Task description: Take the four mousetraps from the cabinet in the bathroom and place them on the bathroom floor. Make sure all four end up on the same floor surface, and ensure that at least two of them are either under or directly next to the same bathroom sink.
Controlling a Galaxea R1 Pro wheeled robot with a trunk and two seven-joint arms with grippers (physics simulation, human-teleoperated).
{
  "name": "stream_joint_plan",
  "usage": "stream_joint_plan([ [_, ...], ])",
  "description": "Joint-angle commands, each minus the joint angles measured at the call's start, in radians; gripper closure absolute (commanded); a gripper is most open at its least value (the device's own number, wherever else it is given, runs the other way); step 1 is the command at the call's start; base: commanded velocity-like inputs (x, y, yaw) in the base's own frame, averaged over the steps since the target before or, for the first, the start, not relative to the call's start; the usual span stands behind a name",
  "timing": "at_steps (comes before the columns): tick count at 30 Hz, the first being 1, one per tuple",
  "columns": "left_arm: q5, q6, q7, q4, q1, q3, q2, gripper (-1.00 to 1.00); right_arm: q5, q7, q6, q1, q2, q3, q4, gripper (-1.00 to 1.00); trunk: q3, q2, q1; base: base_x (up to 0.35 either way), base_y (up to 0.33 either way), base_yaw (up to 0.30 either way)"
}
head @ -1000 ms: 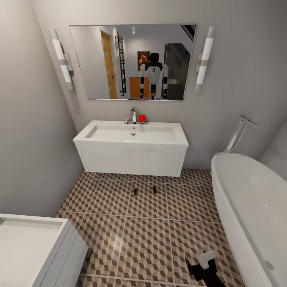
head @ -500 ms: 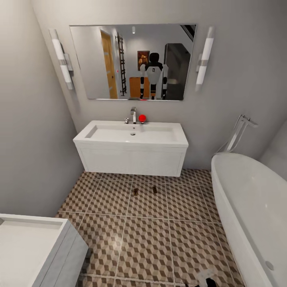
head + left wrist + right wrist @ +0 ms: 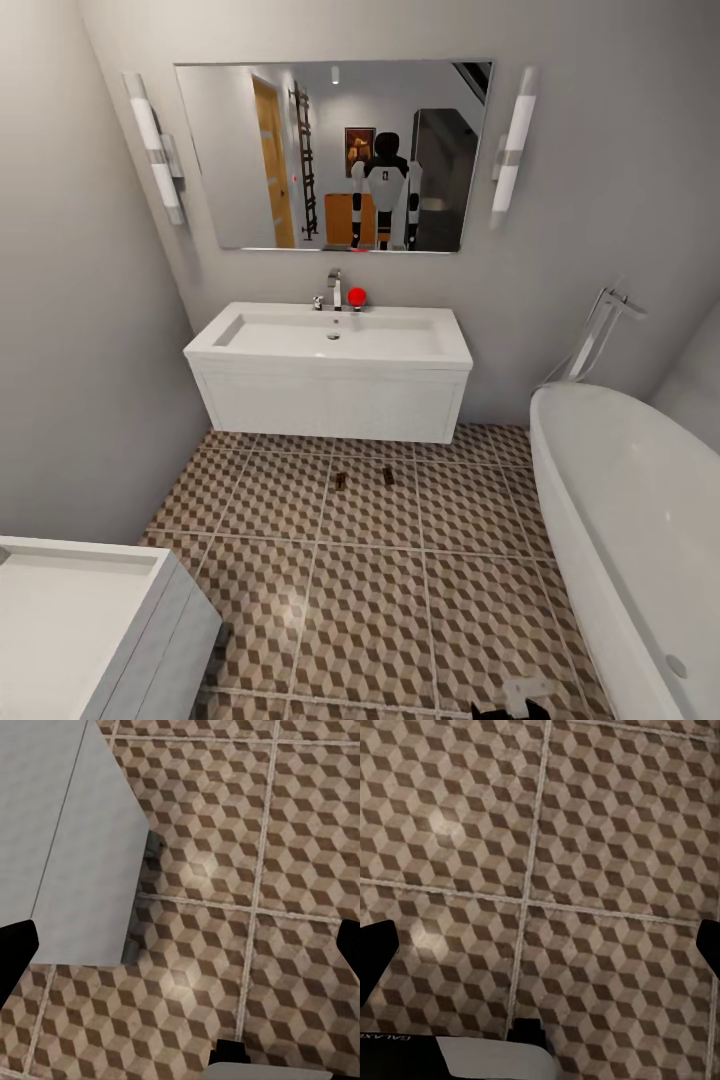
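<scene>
A: So where are the mousetraps? I count two mousetraps (image 3: 340, 481) lying flat on the bathroom floor (image 3: 370, 610), side by side but apart, just in front of the wall-hung sink (image 3: 330, 345).

B: Yep, well to the left of the tub (image 3: 640, 520). Right gripper (image 3: 540, 937) and left gripper (image 3: 187, 945) both hang over bare tile, fingers (image 3: 375, 952) spread wide, nothing between them. The left one is beside a grey-white unit (image 3: 67, 847).
</scene>
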Motion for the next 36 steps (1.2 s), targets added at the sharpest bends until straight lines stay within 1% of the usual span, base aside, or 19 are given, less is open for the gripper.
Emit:
stream_joint_plan([
  [1,0.007,-0.006,0.002,0.004,-0.002,-0.009,-0.001,-1.0,-0.012,0.001,-0.009,-0.001,0.0,0.008,0.001,-1.0,-0.002,-0.002,0.0,0.0,0.0,0.0],
  [11,0.007,-0.006,-0.001,0.004,-0.002,-0.009,-0.004,-1.0,-0.025,0.002,-0.053,-0.001,0.002,0.007,0.004,-1.0,-0.002,-0.002,0.0,0.0,0.0,0.0],
  [36,0.007,-0.006,-0.005,0.004,-0.001,-0.009,-0.007,-1.0,-0.026,0.006,-0.06,-0.001,0.001,0.007,0.01,-1.0,-0.002,-0.002,0.0,0.0,0.0,0.0],
])
